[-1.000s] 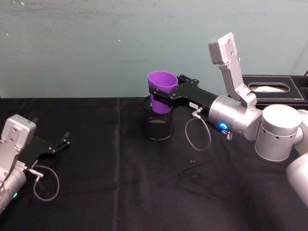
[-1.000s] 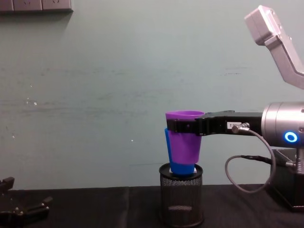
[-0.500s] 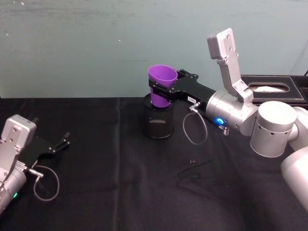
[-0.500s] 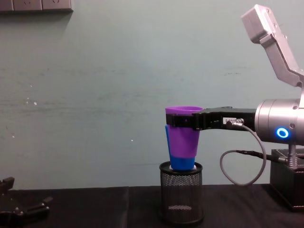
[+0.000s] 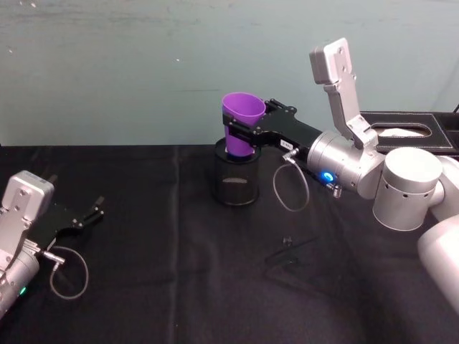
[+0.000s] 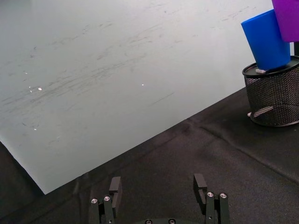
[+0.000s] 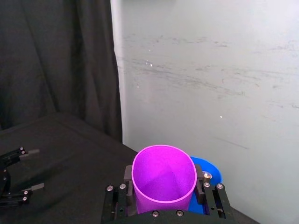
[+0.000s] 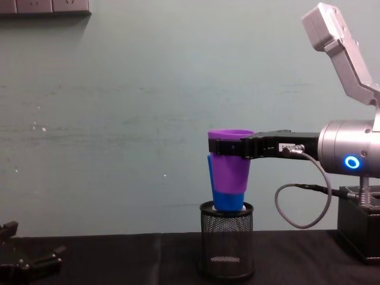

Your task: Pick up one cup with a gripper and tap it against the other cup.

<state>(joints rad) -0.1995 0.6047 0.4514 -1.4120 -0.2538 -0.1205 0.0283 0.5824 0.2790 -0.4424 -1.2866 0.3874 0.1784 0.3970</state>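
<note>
My right gripper (image 5: 242, 133) is shut on the purple cup (image 5: 240, 123) just under its rim, holding it upright above the black mesh holder (image 5: 236, 178). The blue cup (image 8: 228, 200) stands on top of that holder (image 8: 226, 246), directly behind the purple cup (image 8: 230, 166) and partly covered by it. In the right wrist view the blue rim (image 7: 209, 171) sits close beside the purple cup (image 7: 163, 177); whether they touch I cannot tell. The left wrist view has the blue cup (image 6: 266, 39) standing on top of the holder (image 6: 274, 98). My left gripper (image 5: 91, 214) is held open above the table at the left.
A black cloth (image 5: 158, 287) covers the table, with a pale wall close behind the holder. A black box (image 5: 409, 132) sits at the back right behind my right arm. A small dark object (image 5: 290, 256) lies on the cloth at centre right.
The right gripper has lifted the purple cup slightly and straightened it over the holder. The blue cup and the holder have shifted back slightly; the left arm stays put.
</note>
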